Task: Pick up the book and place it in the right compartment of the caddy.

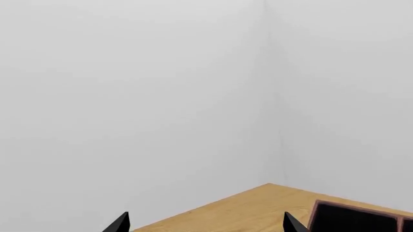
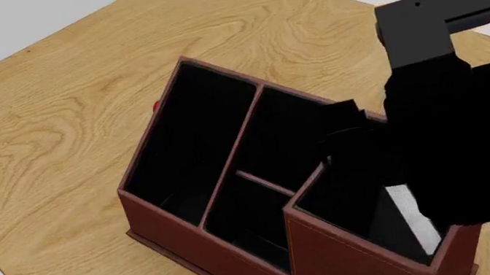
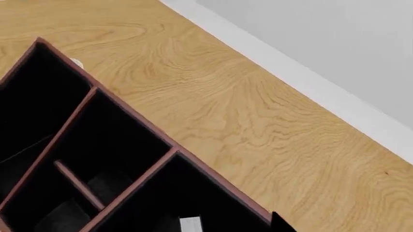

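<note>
The reddish-brown caddy [image 2: 193,245] with black lining stands in the middle of the wooden table. Its tall right compartment [image 2: 329,205] is nearest my right arm [image 2: 452,141], which hangs over it and hides my right gripper in the head view. The black book stands inside that compartment; only its white page edge [image 2: 413,218] shows. In the right wrist view the page edge [image 3: 190,225] sits low in the compartment [image 3: 193,193], and one fingertip [image 3: 282,223] stands well apart from it, so the jaws look open. My left gripper [image 1: 205,227] is open and empty, off at the table's left edge.
The wooden table [image 2: 71,98] spreads behind and left of the caddy, with its white edge close at the left. A small red thing [image 2: 155,107] peeks out by the caddy's far wall. Grey walls meet in a corner beyond the table [image 1: 268,96].
</note>
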Motion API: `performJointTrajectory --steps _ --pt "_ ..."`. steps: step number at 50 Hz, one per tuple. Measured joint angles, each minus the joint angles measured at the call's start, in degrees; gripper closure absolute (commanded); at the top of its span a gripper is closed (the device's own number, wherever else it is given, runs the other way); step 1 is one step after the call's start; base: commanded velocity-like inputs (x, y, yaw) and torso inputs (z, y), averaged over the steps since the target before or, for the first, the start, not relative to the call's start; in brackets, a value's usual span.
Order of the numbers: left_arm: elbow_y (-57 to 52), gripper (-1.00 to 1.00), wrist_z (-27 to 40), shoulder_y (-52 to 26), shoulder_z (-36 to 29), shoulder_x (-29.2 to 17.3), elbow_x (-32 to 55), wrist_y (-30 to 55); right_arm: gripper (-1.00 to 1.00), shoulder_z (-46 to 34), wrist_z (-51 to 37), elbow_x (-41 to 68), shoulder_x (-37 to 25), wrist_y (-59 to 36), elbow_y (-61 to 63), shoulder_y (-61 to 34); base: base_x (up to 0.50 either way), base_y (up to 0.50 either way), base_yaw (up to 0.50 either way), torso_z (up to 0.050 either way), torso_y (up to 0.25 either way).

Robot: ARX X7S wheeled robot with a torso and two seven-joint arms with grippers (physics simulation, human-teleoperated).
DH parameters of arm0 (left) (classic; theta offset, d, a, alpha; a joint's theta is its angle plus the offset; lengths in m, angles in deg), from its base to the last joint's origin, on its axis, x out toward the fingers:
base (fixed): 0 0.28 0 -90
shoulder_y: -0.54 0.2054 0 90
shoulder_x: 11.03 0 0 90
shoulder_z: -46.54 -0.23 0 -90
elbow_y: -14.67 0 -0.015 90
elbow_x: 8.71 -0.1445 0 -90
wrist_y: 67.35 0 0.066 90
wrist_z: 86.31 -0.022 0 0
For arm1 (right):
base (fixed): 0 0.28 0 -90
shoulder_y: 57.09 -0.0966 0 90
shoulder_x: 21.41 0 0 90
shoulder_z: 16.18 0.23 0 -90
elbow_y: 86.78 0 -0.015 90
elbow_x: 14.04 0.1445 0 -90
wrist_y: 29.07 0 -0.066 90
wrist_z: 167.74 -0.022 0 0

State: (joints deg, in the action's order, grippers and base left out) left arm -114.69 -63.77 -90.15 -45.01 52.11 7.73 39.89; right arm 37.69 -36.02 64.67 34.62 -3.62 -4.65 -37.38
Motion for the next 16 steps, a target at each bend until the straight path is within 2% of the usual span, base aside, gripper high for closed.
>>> performJointTrajectory --steps 16 --pt "-0.24 -1.00 0.25 0.05 -0.41 -0.10 -0.04 0.23 -1.00 3.32 -1.51 1.43 -2.56 4.07 7.42 3.83 0.00 0.00 0.00 0.000 0.000"
